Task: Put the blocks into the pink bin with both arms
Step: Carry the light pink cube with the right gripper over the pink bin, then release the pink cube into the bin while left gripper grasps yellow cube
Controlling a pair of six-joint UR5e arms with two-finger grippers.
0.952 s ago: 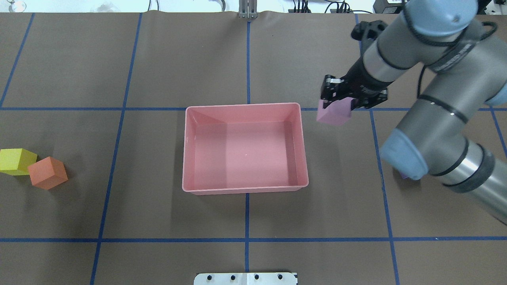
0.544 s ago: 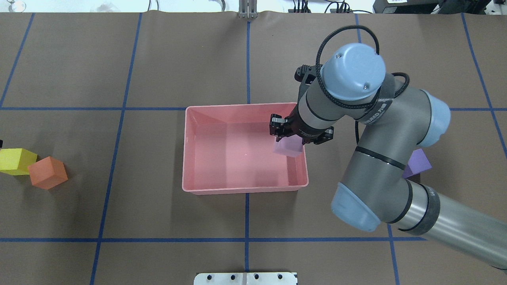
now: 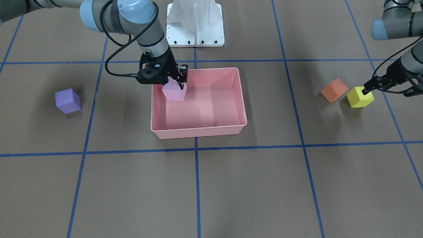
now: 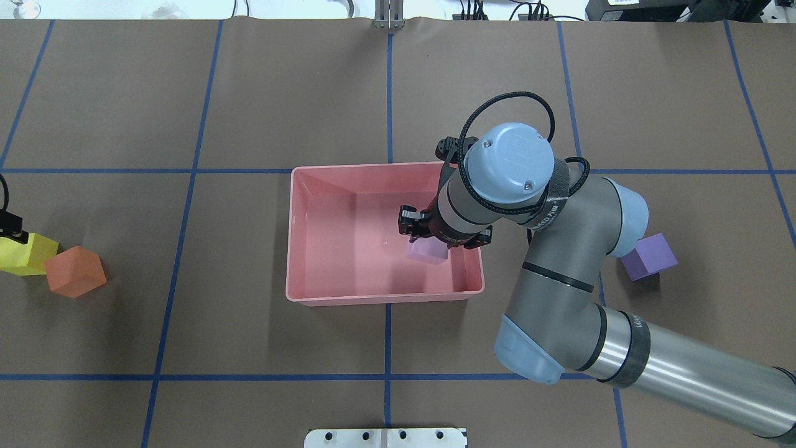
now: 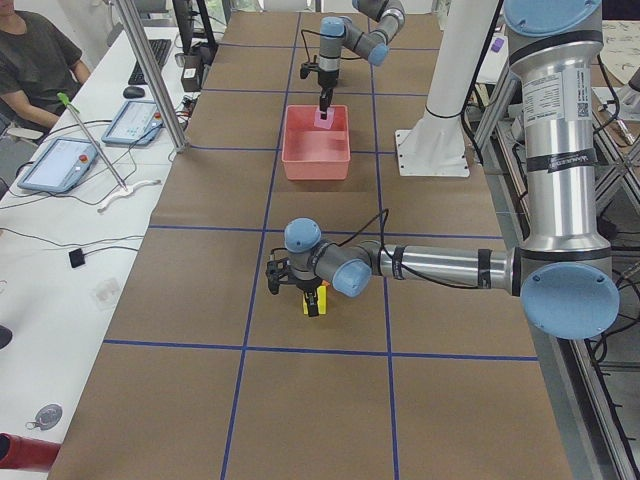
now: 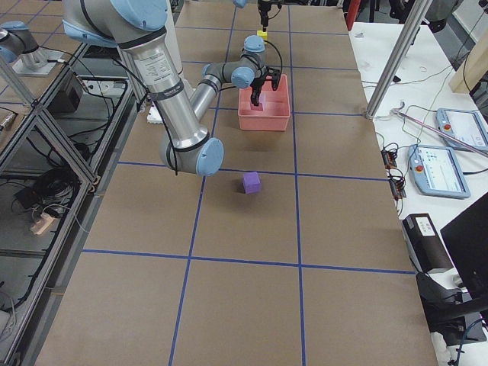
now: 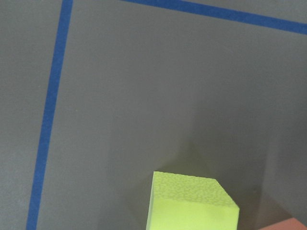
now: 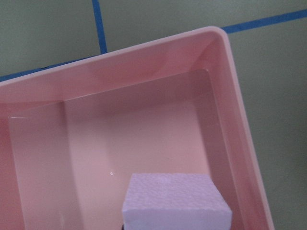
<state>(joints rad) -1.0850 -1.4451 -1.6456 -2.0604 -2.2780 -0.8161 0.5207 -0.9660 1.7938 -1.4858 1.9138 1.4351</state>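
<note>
Four blocks: the right tool (image 4: 424,236) pinches the light pink block (image 4: 428,251) inside the one pink bin (image 4: 323,297), the purple block (image 4: 650,256) well apart from it on the worktop (image 4: 249,93). The left tool (image 3: 366,89) hangs at the yellow block (image 3: 359,98), the orange block (image 3: 334,90) just beside; its jaws are spread wide.

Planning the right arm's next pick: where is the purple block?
Overhead view: the purple block sits on the table right of the pink bin, beside the right arm.

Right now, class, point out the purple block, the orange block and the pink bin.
purple block (image 3: 67,100): front-facing view, cube's middle.
orange block (image 3: 334,90): front-facing view, cube's middle.
pink bin (image 3: 205,131): front-facing view, near outer wall.
</note>
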